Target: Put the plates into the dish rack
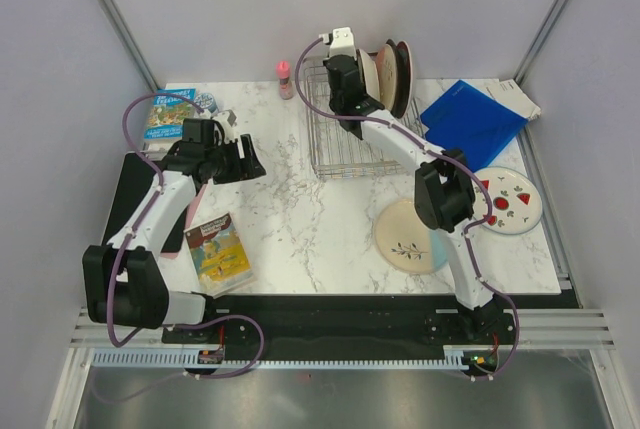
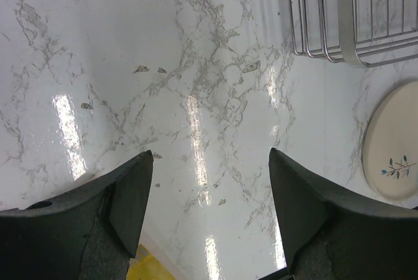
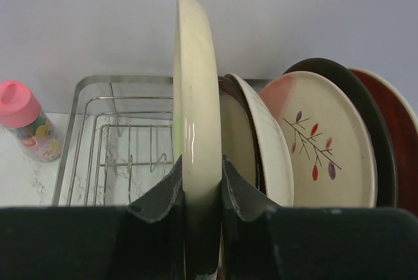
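Cream plate [image 3: 196, 130] in right pincer [image 3: 202, 192], standing plates [image 3: 320, 143] just beside, pink-capped bottle [image 3: 26, 123] nearby

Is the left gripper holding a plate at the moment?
No, the left gripper is open, with only the marble tabletop between its jaws.

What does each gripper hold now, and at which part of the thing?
The right gripper holds the cream plate upright by its rim. The left gripper is open and holds nothing.
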Robot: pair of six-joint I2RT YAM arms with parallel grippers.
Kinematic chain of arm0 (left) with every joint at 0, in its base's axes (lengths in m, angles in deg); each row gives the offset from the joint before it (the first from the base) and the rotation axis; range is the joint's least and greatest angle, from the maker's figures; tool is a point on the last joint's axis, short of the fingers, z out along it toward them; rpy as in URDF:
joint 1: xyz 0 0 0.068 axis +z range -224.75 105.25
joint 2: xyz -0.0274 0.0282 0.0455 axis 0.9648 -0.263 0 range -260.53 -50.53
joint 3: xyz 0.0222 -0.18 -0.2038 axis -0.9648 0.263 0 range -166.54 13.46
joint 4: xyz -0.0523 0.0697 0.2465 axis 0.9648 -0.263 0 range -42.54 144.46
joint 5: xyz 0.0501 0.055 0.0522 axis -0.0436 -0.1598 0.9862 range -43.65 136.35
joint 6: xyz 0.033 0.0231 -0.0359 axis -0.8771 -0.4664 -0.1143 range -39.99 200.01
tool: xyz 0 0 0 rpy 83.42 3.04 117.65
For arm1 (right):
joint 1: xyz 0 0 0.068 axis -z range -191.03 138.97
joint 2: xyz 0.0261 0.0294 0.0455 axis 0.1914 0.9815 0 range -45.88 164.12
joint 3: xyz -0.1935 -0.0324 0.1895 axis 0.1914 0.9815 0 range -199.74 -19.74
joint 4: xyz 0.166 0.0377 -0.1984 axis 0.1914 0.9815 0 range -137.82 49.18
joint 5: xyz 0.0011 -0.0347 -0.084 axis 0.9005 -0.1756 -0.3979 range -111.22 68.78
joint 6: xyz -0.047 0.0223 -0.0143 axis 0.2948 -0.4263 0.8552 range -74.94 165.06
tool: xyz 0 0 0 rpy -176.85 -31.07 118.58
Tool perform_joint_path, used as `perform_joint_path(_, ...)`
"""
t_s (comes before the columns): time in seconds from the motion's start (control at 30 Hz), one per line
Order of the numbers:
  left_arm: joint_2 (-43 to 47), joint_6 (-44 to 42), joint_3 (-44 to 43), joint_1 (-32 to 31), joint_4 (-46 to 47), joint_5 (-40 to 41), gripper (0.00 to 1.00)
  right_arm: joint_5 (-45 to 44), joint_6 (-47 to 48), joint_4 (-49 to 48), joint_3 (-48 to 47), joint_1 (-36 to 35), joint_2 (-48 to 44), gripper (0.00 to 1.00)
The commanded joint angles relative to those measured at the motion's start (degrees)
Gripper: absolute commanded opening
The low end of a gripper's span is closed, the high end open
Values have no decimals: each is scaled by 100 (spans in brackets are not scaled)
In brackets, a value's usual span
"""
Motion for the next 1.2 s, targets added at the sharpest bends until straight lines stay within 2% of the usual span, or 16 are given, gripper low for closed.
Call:
perform_joint_path(0.0, -47, 136, -252, -18, 179, -135, 78, -104, -241, -331, -216, -36, -123, 0)
perform_joint_path(0.27, 68, 101, -156, -18, 162, -100, 78, -131, -313, -225, -137, -62, 220, 0)
perform_joint_path(0.37, 68, 127, -173, -18, 145, -126, 79, -113, -207, -321, -120, -62, 264, 20)
perform_joint_path(0.4, 50, 145, -208, -18, 127, -144, 79, -122, -163, -330, -102, -54, 247, 33)
perform_joint_path(0.5, -11, 224, -269, -18, 118, -162, 79, -130, -75, -400, 56, -62, 89, 47)
perform_joint_path(0.6, -11, 364, -287, -26, 109, -249, 79, -105, 74, -488, 416, -62, -306, 55)
perform_joint_path(0.8, 50, 742, -200, -351, 74, -337, 80, 150, 242, -349, 1575, -89, -1913, 62)
perform_joint_path(0.83, 120, 916, -147, -412, 65, -346, 80, 255, 198, -130, 1803, -97, -2524, 63)
perform_joint_path(0.9, 208, 1084, 107, -667, 161, -398, 80, 702, 398, 21, 2777, -89, -3230, 69)
perform_joint_path(0.93, 260, 1251, 230, -764, 240, -555, 80, 1374, 565, 274, 3529, -97, -3973, 72)
perform_joint_path(0.97, 383, 1374, 605, -921, 702, -731, 81, 1825, 880, 511, 3893, -80, -4337, 76)
perform_joint_path(1.0, 471, 1514, 800, -1036, 968, -889, 86, 2369, 1110, 1175, 4245, 59, -4724, 75)
perform_joint_path(1.03, 542, 1733, 959, -1194, 1214, -943, 88, 3488, 1312, 1573, 4771, 156, -5380, 74)
perform_joint_path(1.07, 664, 1770, 1239, -1639, 1869, -892, 89, 3699, 1427, 1960, 4950, 244, -5630, 74)
perform_joint_path(1.1, 691, 1719, 1320, -1878, 2146, -839, 88, 3867, 1333, 2773, 5056, 445, -5824, 75)
perform_joint_path(1.17, 674, 1630, 1522, -2449, 2743, -584, 87, 4245, 1008, 3568, 5102, 762, -6133, 77)
